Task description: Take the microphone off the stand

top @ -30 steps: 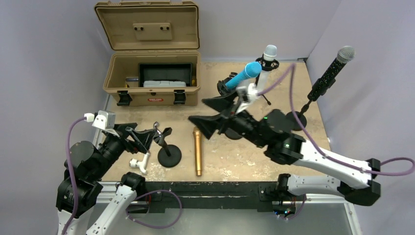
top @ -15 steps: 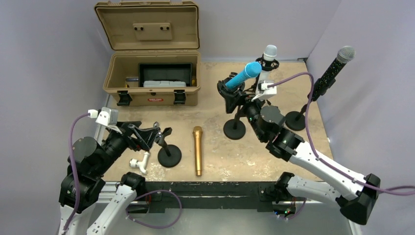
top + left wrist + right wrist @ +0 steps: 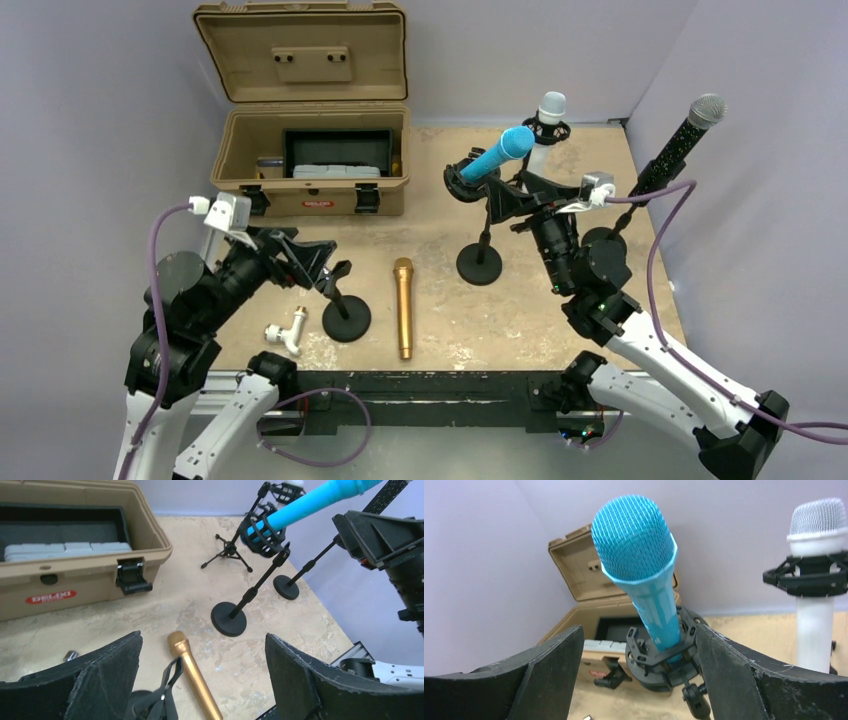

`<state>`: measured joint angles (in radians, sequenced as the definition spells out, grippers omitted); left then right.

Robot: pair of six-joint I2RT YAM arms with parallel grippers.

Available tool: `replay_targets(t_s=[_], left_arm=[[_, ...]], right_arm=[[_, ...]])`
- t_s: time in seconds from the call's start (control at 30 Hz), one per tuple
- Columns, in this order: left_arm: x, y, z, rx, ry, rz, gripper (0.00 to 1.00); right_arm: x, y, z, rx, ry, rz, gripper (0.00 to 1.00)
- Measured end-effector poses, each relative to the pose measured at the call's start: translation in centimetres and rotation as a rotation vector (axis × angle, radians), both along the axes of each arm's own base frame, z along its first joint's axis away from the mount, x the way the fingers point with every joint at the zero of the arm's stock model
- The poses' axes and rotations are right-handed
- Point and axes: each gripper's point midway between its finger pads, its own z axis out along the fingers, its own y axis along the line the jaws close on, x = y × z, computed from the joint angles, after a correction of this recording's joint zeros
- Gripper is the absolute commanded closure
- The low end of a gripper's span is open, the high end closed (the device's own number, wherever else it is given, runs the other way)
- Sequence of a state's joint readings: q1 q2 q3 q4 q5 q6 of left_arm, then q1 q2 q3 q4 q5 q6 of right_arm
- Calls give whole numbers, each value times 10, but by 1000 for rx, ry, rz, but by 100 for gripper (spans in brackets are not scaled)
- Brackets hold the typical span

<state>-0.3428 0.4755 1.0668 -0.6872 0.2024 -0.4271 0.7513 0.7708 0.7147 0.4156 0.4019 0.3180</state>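
Over the table's left side, the left gripper [image 3: 318, 265] gapes wide and empty, with a gold microphone [image 3: 403, 305] lying flat on bare tabletop beside it. Mid-table, the right gripper [image 3: 636, 645] spreads wide, jaws flanking the blue microphone [image 3: 639, 555] without touching; it sits in its stand [image 3: 480, 262]. Farther left, the open case [image 3: 310, 160] bears a red label [image 3: 51, 597], its lettering blurred.

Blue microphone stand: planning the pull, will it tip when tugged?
Likely top-heavy: the blue microphone leans from a shock mount above a small round base, so a sideways tug may tip it. The thin pole looks rigid.
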Motion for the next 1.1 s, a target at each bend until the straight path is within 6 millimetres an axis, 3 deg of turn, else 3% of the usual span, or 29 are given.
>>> replay_targets(t_s=[0.2, 0.37, 0.5, 0.83, 1.1], left_arm=[[28, -15, 44, 4, -65, -35, 10], [40, -18, 67, 29, -149, -41, 10], [42, -15, 61, 71, -188, -32, 10], [49, -4, 15, 171, -190, 5, 10], [49, 0, 10, 186, -207, 19, 11]], right_arm=[[4, 2, 23, 23, -104, -7, 25], [20, 17, 8, -23, -91, -10, 32], [30, 24, -2, -46, -79, -16, 37], [39, 23, 2, -17, -100, -54, 44], [49, 22, -7, -17, -80, -96, 47]])
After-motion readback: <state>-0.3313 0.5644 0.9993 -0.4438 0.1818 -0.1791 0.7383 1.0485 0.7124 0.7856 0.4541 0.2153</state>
